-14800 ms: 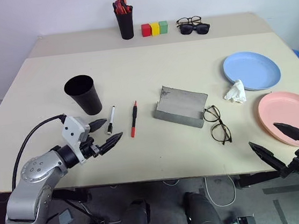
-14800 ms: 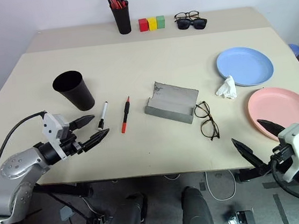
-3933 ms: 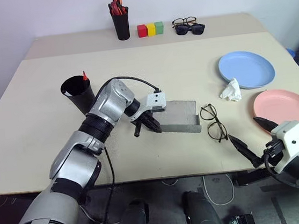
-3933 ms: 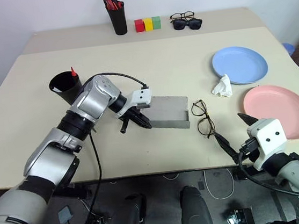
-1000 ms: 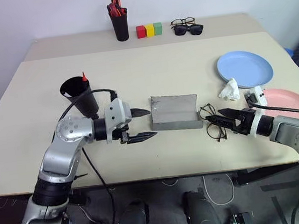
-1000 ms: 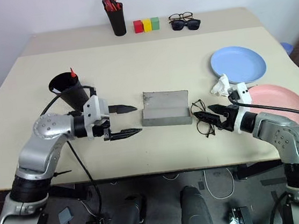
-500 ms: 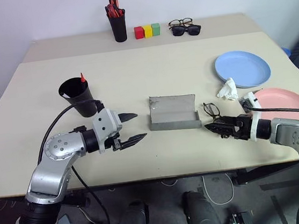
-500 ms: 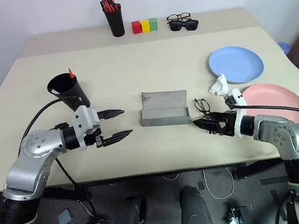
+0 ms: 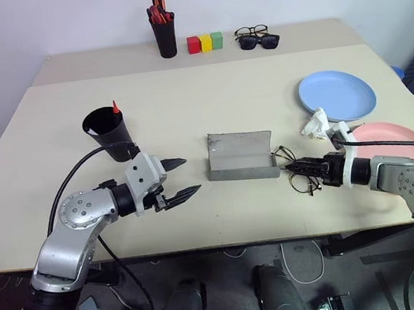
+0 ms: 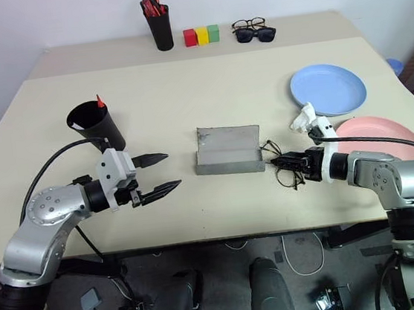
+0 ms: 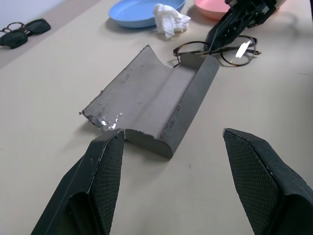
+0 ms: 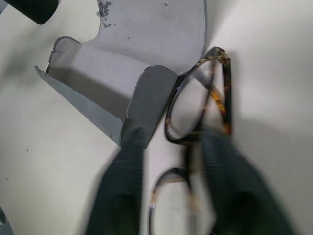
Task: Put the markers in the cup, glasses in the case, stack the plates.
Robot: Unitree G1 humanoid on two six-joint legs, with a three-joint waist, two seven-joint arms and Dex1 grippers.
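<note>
The wire-rimmed glasses (image 11: 234, 50) lie on the table just right of the open grey case (image 9: 240, 153). My right gripper (image 9: 292, 166) is closing on the glasses near the bridge, fingers pointing toward the case. My left gripper (image 9: 192, 174) hovers open and empty left of the case, its fingers (image 11: 105, 161) framing it in the left wrist view. The black cup (image 9: 107, 129) stands behind the left gripper, with a red marker tip (image 9: 115, 106) poking above its rim; what else is inside is hidden. The blue plate (image 9: 337, 95) and the pink plate (image 9: 400, 140) lie apart at the right.
A crumpled white tissue (image 9: 314, 123) lies between the blue plate and the glasses. Along the far edge stand a black pen holder (image 9: 166, 36) with red and orange pens, three coloured blocks (image 9: 205, 42) and two other pairs of glasses (image 9: 257, 38).
My right gripper's fingers are closing on the glasses, which have shifted a little beside the case. The left gripper stays open in about the same place.
</note>
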